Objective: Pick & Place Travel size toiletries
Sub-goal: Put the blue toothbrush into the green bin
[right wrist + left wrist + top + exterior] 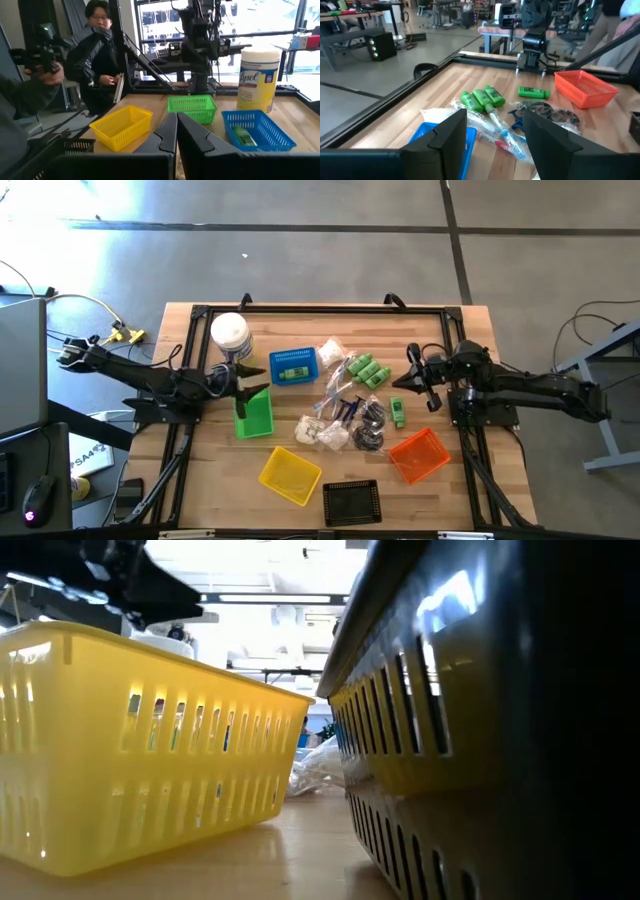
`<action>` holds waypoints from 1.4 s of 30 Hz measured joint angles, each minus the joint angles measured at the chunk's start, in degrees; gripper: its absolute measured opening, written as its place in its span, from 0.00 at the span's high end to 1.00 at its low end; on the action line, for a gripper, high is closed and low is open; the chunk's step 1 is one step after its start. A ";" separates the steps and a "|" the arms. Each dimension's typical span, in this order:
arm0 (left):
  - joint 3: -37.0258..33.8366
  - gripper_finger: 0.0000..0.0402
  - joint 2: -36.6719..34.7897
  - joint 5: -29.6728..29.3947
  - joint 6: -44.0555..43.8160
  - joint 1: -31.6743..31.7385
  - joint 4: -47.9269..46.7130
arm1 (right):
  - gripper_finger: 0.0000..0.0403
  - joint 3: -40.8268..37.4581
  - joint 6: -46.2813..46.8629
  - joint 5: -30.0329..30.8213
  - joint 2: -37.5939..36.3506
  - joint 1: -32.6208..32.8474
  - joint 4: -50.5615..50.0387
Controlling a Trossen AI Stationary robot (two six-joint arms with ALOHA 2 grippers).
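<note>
The travel size toiletries lie in a loose heap mid-table: three green bottles (367,370) (482,97), a single green bottle (397,412) (534,92), clear sachets (335,395), white packets (320,432) and dark pieces (372,425). One more green bottle (292,372) (243,135) lies inside the blue basket (294,366). My left gripper (250,377) (495,135) hovers level and open, with nothing between its fingers, just left of the blue basket and above the green basket (253,412). My right gripper (418,380) (176,131) is shut and empty, level, to the right of the heap.
A white-lidded wipes jar (230,335) stands at the far left. An orange basket (420,455), a yellow basket (290,475) and a black basket (352,502) sit along the near side. A person (95,55) stands beyond the table's near edge.
</note>
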 joint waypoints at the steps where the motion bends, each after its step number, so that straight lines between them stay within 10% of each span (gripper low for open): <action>1: 1.19 0.52 1.89 -0.03 0.01 0.00 -0.07 | 0.99 0.00 0.00 -0.01 0.21 -0.01 -0.05; 15: 21.57 0.52 28.31 -4.13 0.03 0.04 -7.67 | 0.99 0.00 -0.06 -0.27 1.19 0.33 -0.16; 24: 27.39 0.52 33.27 14.05 -9.32 7.41 -12.86 | 0.99 0.00 -0.17 -0.35 1.19 0.72 -0.40; 42: 31.32 0.52 35.71 14.86 -15.67 15.44 -17.66 | 0.99 -0.02 2.29 -3.89 -0.04 0.69 0.50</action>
